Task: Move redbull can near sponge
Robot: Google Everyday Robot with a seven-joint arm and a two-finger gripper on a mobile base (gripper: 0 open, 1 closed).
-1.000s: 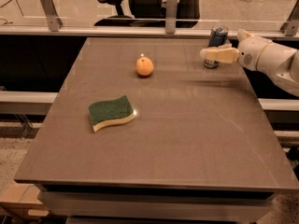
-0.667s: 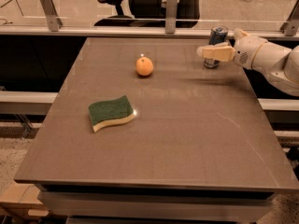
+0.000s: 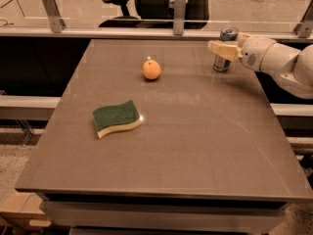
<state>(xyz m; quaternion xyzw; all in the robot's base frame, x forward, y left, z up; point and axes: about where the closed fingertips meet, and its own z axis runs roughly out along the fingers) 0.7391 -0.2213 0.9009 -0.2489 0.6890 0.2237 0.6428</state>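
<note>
Gripper: my cream-tipped gripper (image 3: pixel 218 48) is at the far right of the brown table (image 3: pixel 195 146).
Grip state: I cannot tell.
Can: tall slim blue-and-silver metal redbull can (image 3: pixel 222 63), upright, between the gripper's fingers.
Sponge: flat green-topped yellow foam sponge (image 3: pixel 116 118), well apart, near-left.
Markings: I read none.

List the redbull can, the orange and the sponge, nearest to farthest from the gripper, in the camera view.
The gripper is at the far right of the table.
1. redbull can: right at the gripper, far right.
2. orange: farther left, toward the far edge.
3. sponge: farthest, on the near left.
</note>
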